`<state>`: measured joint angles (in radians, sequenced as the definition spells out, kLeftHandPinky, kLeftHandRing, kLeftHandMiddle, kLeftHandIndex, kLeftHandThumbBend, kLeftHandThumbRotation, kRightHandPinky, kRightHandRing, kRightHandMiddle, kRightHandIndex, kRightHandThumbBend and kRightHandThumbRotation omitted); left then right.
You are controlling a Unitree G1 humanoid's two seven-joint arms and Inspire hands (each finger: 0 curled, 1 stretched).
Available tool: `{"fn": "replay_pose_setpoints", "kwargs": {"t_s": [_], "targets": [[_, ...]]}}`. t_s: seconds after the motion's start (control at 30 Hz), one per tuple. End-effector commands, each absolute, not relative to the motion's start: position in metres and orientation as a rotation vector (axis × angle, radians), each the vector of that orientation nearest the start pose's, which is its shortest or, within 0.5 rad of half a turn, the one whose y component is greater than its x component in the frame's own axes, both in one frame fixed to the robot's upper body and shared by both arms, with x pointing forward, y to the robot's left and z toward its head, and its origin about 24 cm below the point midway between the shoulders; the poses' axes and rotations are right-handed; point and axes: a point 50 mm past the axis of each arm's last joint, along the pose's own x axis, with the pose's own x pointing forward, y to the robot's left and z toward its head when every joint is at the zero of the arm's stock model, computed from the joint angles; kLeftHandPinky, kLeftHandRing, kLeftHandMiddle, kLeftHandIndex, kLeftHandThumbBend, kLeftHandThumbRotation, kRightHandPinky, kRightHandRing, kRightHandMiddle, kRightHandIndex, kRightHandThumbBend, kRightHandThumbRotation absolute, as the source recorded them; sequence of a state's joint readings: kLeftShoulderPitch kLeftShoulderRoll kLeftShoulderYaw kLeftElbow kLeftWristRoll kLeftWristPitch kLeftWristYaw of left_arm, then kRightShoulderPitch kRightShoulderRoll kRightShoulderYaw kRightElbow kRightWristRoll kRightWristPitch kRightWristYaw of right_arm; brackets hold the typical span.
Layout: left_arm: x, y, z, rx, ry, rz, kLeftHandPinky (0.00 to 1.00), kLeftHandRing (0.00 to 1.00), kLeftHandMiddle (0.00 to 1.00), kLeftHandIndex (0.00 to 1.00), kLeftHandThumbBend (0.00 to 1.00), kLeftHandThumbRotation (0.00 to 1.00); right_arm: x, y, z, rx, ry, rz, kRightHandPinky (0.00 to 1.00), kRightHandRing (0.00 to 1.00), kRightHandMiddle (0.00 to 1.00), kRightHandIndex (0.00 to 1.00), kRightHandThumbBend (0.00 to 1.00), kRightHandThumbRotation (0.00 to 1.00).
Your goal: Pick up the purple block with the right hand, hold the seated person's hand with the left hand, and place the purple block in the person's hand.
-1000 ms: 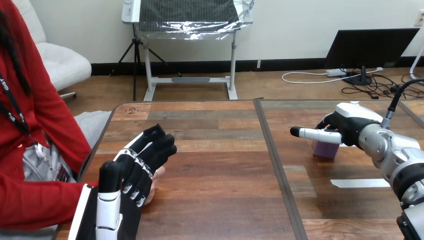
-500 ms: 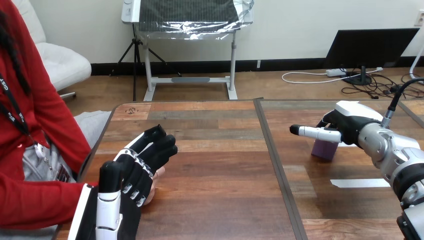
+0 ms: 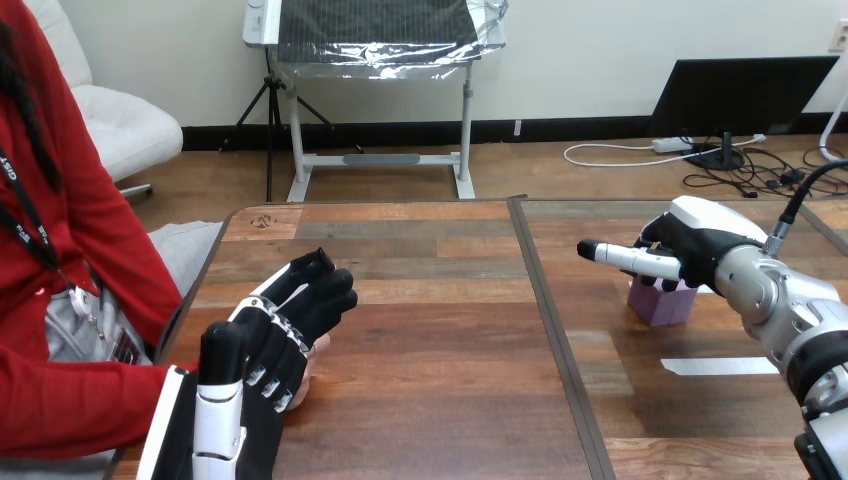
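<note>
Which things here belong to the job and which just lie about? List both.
Job: purple block; right hand over it; left hand; the person's hand under it.
Lying about: white tape strip on the table.

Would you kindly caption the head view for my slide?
Left hand clasps the person's hand; right hand is closing on the purple block.

purple block (image 3: 661, 304), upright, beneath right hand (image 3: 692, 243)

Left hand (image 3: 280, 330) has fingers (image 3: 325, 295) curled; right hand (image 3: 700, 240) reaches forward, seemingly palm-down.
</note>
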<state>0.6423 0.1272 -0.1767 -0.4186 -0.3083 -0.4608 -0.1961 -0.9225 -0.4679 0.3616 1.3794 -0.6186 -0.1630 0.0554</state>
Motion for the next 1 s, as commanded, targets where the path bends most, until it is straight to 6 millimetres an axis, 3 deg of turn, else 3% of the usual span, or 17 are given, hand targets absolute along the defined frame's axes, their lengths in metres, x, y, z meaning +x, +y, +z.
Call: {"fn": "replay_pose_setpoints", "kwargs": {"t_s": [0.0, 0.47, 0.97], "targets": [[0.134, 0.154, 0.076, -0.233, -0.333, -0.148, 0.87, 0.8, 0.79, 0.79, 0.56, 1.0, 0.382, -0.243, 0.077, -1.22, 0.294, 0.14, 0.52, 0.5, 0.52, 0.53, 0.68, 0.98], [0.135, 0.154, 0.075, -0.223, -0.333, -0.154, 0.86, 0.8, 0.78, 0.78, 0.55, 1.0, 0.392, -0.243, 0.101, -1.183, 0.203, 0.076, 0.44, 0.43, 0.45, 0.4, 0.7, 0.99], [0.134, 0.154, 0.075, -0.227, -0.321, -0.162, 0.86, 0.8, 0.78, 0.78, 0.55, 1.0, 0.401, -0.243, 0.129, -1.155, 0.116, 0.014, 0.37, 0.38, 0.42, 0.43, 0.74, 1.0]]}}
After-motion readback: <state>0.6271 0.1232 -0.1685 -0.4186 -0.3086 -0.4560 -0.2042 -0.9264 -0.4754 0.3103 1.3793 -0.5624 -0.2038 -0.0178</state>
